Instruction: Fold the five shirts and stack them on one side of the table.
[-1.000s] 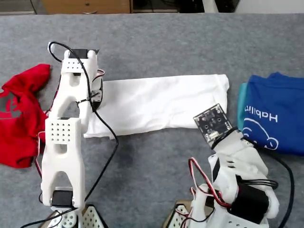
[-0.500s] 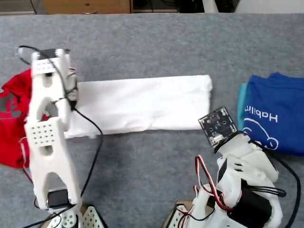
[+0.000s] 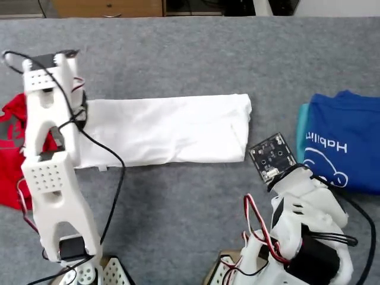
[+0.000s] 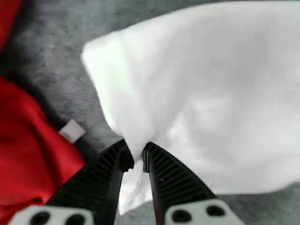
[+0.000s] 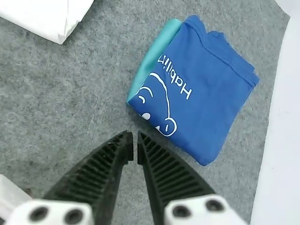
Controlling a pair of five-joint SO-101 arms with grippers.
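Note:
A white shirt (image 3: 166, 129), folded into a long strip, lies across the middle of the grey table. My left gripper (image 4: 136, 157) is shut on the white shirt (image 4: 201, 93) at its left end, next to a crumpled red shirt (image 3: 12, 148) (image 4: 28, 140). A folded blue shirt (image 3: 341, 139) (image 5: 199, 101) rests on a teal one (image 5: 150, 61) at the right side. My right gripper (image 5: 133, 140) hovers shut and holding nothing above bare table near the blue shirt, with the white shirt's right end (image 5: 42, 16) farther off.
The left arm (image 3: 50, 160) stretches from the front edge over the red shirt. The right arm (image 3: 297, 219) sits low at the front right. A wooden cabinet (image 3: 107, 7) stands beyond the table's far edge. Bare grey cloth lies in front of the white shirt.
My left gripper has dragged the white shirt leftward, so its right end now lies farther from the blue shirt. The right arm has moved slightly to the right.

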